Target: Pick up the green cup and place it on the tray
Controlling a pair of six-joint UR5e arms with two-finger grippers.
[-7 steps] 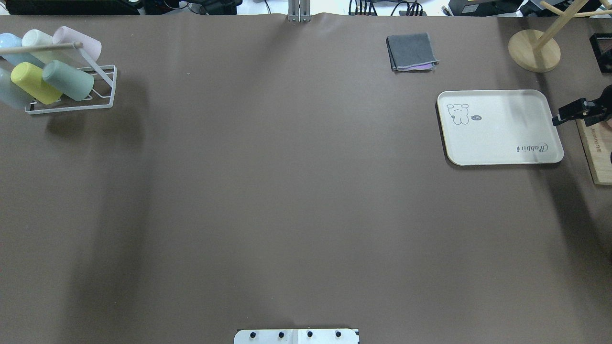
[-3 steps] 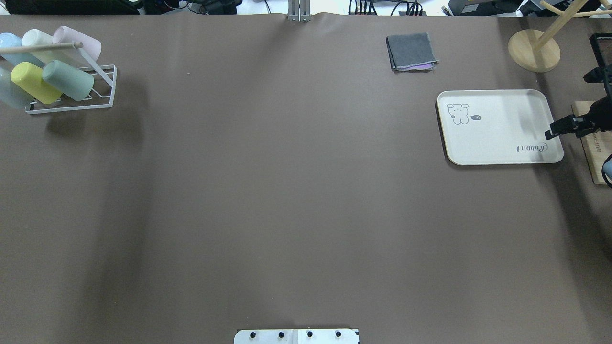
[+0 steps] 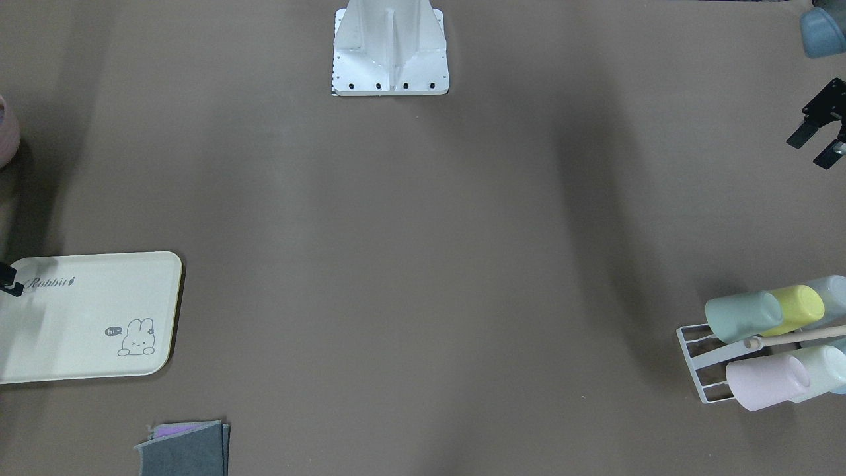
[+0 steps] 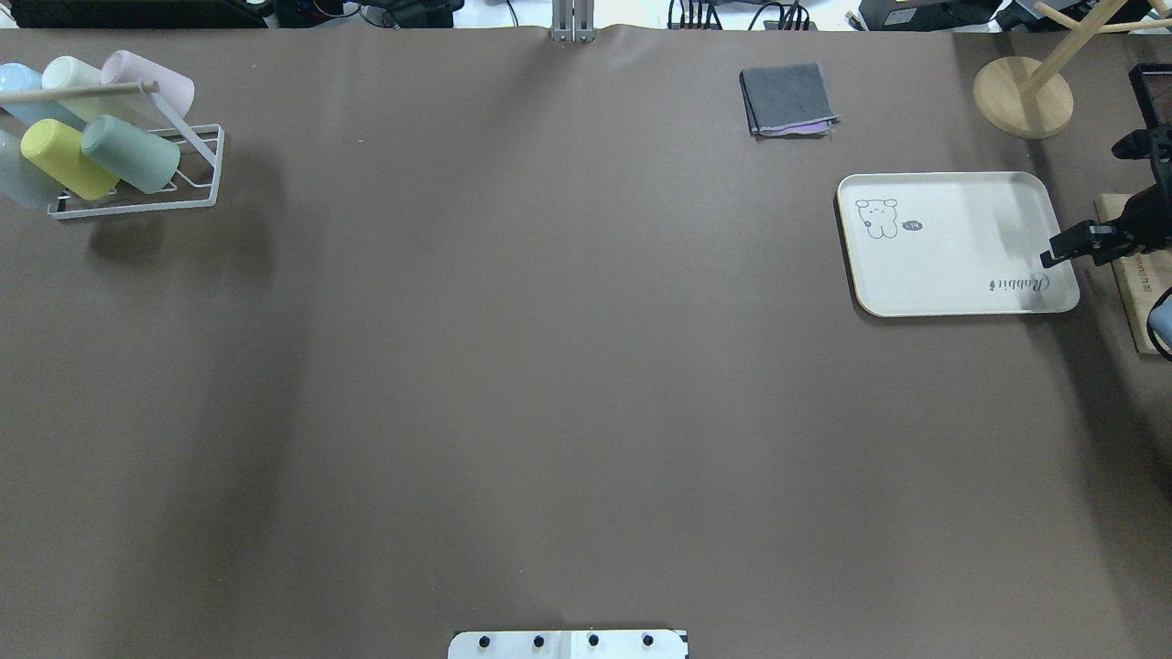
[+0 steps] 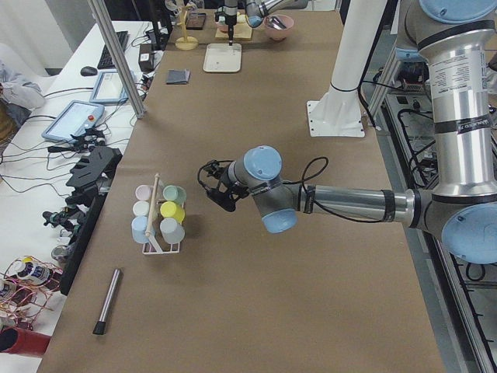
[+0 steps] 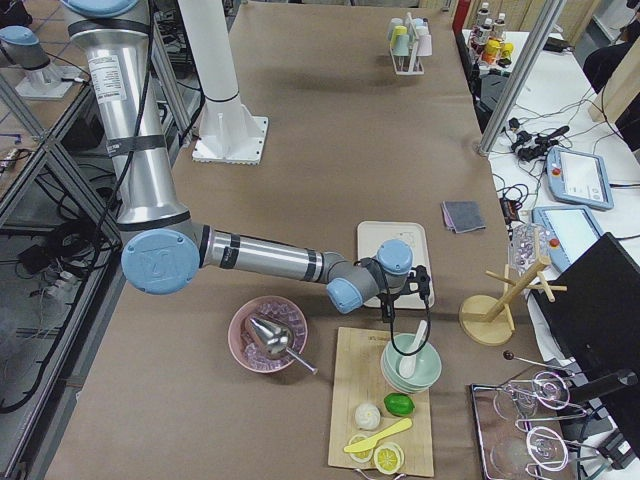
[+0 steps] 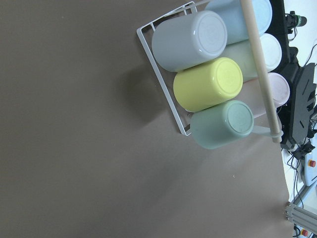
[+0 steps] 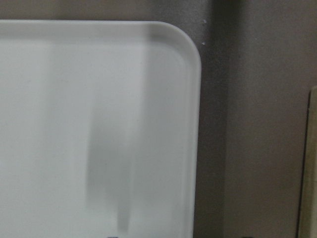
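The green cup (image 4: 131,154) stands upside down in a white wire rack (image 4: 206,165) at the table's far left, beside a yellow cup (image 4: 64,160). It also shows in the front view (image 3: 743,316) and the left wrist view (image 7: 223,125). My left gripper (image 3: 813,147) is open and empty, hovering well short of the rack. The cream tray (image 4: 957,243) with the bunny drawing lies at the far right and holds nothing. My right gripper (image 4: 1067,247) hangs over the tray's right edge and looks open and empty.
The rack also holds pink (image 4: 151,78), pale mint (image 4: 73,73) and blue cups under a wooden rod. A folded grey cloth (image 4: 787,99) and a wooden stand (image 4: 1023,96) lie behind the tray. A cutting board (image 4: 1140,284) lies right of it.
My right gripper has moved down at the tray's right edge. The cups and the tray have not moved.
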